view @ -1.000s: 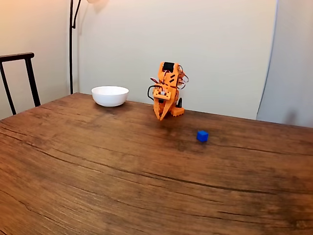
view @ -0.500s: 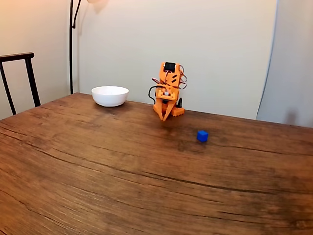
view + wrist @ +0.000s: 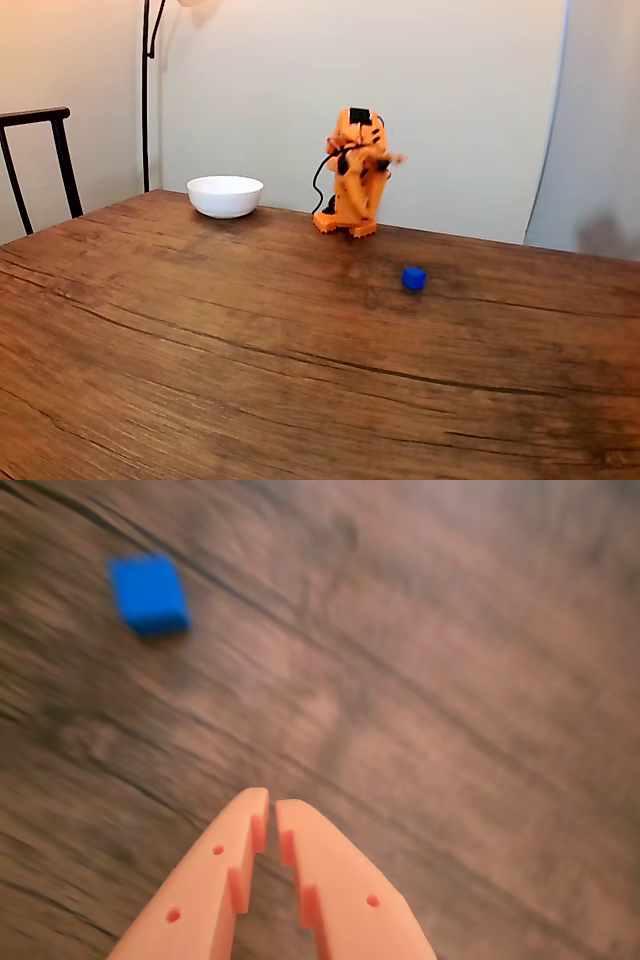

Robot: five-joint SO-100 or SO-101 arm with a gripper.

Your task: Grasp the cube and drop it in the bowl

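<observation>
The small blue cube (image 3: 414, 278) lies alone on the wooden table (image 3: 200, 350), right of and in front of the orange arm (image 3: 355, 185). In the wrist view the cube (image 3: 148, 593) is at the upper left, well ahead and left of my gripper (image 3: 271, 802). The two orange fingers (image 3: 215, 880) are closed to a thin slit with nothing between them, hovering over bare wood. The white bowl (image 3: 225, 195) stands at the back left of the table, left of the arm's base.
A dark chair back (image 3: 40, 160) stands at the table's left edge and a lamp pole (image 3: 146, 90) rises behind the bowl. A pale wall runs close behind the arm. Wide open wood lies in front of the arm.
The arm has risen from its folded pose; the gripper, which pointed down near the base, has lifted and swung toward the right. Cube and bowl have not moved.
</observation>
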